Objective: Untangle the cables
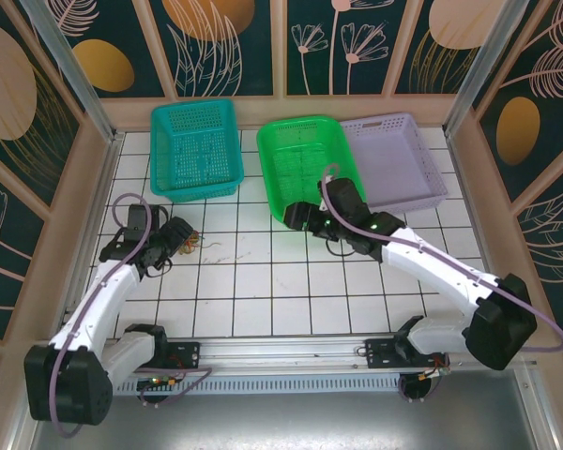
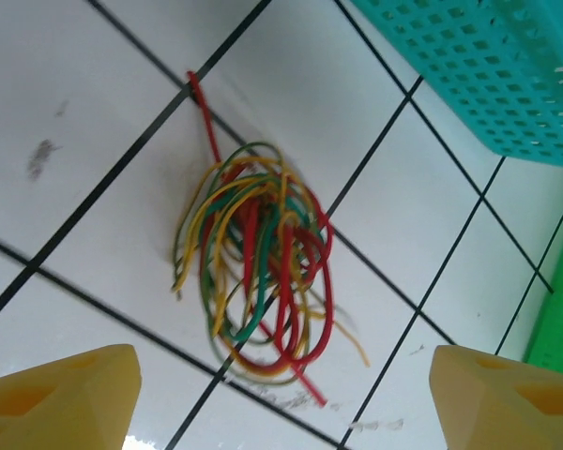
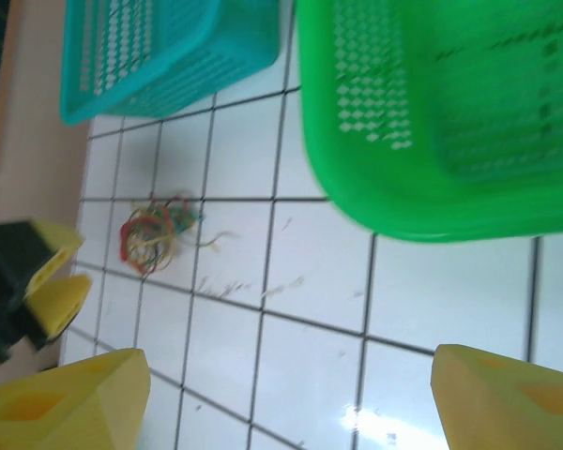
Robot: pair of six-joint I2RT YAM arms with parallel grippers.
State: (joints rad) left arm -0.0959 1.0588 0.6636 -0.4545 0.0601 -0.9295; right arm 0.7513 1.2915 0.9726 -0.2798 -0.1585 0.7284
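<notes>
- Worktop (image 1: 263, 291): we see a white tiled surface with dark grout lines. Three baskets stand along its far side: the teal basket (image 1: 195, 155) at 11 o'clock, the green basket (image 1: 300, 159) at 12 o'clock and the lilac basket (image 1: 394, 159) at 1 o'clock. The last two stand just beside each other.
- Cables (image 1: 200, 243): from overhead we find them as one small tangled bundle lying on the tiles, at 9 o'clock from the worktop's centre. The teal basket lies at 12 o'clock from them, apart.
- Cables, left wrist view (image 2: 258, 262): we make out red, green and yellow strands looped over one another across a grout line. One red end points to 11 o'clock, another to 5 o'clock.
- Left end effector (image 1: 178, 238): from overhead it sits just beside the bundle, at its 9 o'clock. In its own camera (image 2: 281, 375) the yellow fingers stand wide apart. The bundle lies at 12 o'clock from the gap and neither finger touches it, so nothing is held.
- Right end effector (image 1: 297, 217): from overhead it sits at the near rim of the green basket, well apart from the cables. In its own camera (image 3: 291, 375) the fingers stand wide over bare tile, and nothing is held.
- Right wrist view: we place the cables (image 3: 155, 234) at 9 o'clock, the teal basket (image 3: 141, 56) at 11 o'clock and the green basket (image 3: 450, 122) at 1 o'clock.
</notes>
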